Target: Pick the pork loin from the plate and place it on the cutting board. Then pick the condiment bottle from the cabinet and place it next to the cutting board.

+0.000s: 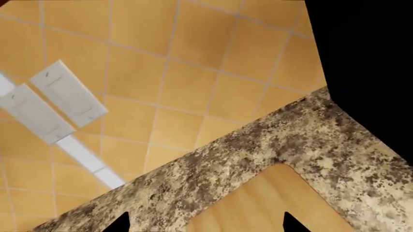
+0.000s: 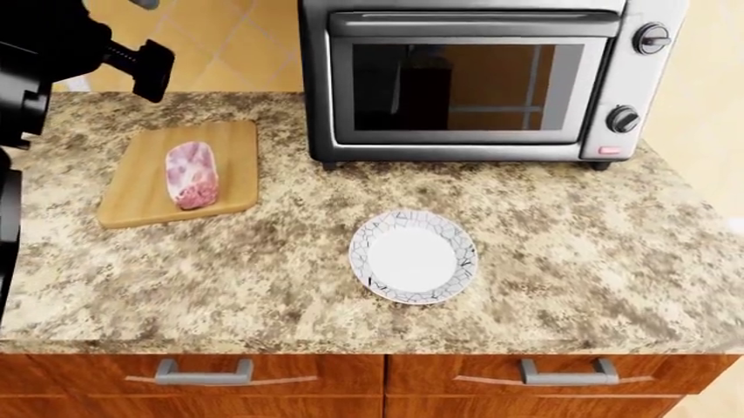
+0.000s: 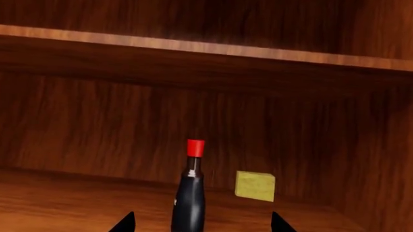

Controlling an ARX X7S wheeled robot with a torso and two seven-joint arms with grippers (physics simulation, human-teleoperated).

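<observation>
worktop (image 2: 558, 261): 1 | toaster oven (image 2: 476, 78) on it: 1, with 2 knobs | plate (image 2: 414, 256): 1 | cutting board (image 2: 145, 187): 1 | pork loin (image 2: 192, 174): 1 | drawer handles (image 2: 204, 374) under worktop: 2 | condiment bottle (image 3: 189, 198): 1 | yellow block (image 3: 255, 186) beside bottle: 1 | wall switch plates (image 1: 65, 94): 2

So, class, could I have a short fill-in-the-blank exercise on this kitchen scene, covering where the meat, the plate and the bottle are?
1. The pink marbled pork loin lies on the light tan wooden ____.
2. The small round white plate with the grey cracked pattern now holds ____.
3. The slim dark condiment bottle stands upright on the wooden cabinet shelf and has a ____ cap.
4. Beside the bottle sits a small ____ block.

Missing words: cutting board; nothing; red; yellow
</observation>
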